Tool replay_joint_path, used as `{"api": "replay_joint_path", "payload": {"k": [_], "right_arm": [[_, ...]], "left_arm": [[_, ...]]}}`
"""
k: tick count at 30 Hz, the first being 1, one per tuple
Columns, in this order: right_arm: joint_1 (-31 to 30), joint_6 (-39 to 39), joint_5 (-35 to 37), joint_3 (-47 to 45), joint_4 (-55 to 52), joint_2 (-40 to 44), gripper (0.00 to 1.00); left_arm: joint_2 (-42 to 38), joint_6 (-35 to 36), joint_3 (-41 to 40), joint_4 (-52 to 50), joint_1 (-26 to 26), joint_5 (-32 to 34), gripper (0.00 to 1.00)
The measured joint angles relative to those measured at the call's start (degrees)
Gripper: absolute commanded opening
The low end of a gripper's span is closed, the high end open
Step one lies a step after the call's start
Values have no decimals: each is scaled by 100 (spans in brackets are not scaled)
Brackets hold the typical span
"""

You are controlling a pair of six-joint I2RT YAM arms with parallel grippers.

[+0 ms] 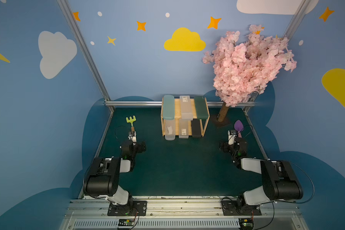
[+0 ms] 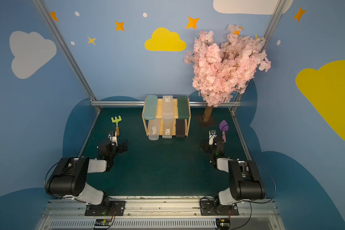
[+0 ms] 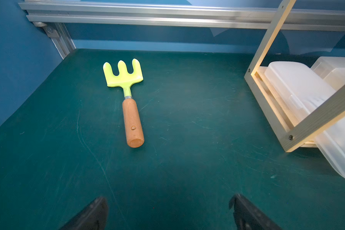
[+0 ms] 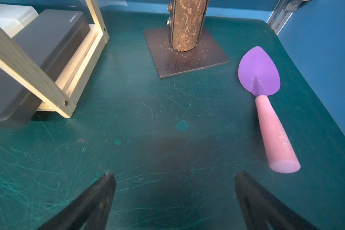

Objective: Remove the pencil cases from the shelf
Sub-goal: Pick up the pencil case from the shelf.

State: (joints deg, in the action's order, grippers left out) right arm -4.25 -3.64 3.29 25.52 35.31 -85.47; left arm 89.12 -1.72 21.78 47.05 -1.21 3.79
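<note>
Pencil cases — seemingly six — all on shelf.

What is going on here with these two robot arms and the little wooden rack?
Nothing is handled yet. The left gripper and the right gripper are both open and empty, apart from the shelf. All six pencil cases lie on it, three on each tier. A green toy rake and a purple toy shovel lie on the table, untouched.
</note>
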Motion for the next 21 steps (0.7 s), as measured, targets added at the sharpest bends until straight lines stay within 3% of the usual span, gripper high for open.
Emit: {"api": "replay_joint_path", "payload": {"k": [21], "right_arm": [[9,0,-52,0,0,0,98]], "left_arm": [[0,-2,0,-33,-2,0,100]]}}
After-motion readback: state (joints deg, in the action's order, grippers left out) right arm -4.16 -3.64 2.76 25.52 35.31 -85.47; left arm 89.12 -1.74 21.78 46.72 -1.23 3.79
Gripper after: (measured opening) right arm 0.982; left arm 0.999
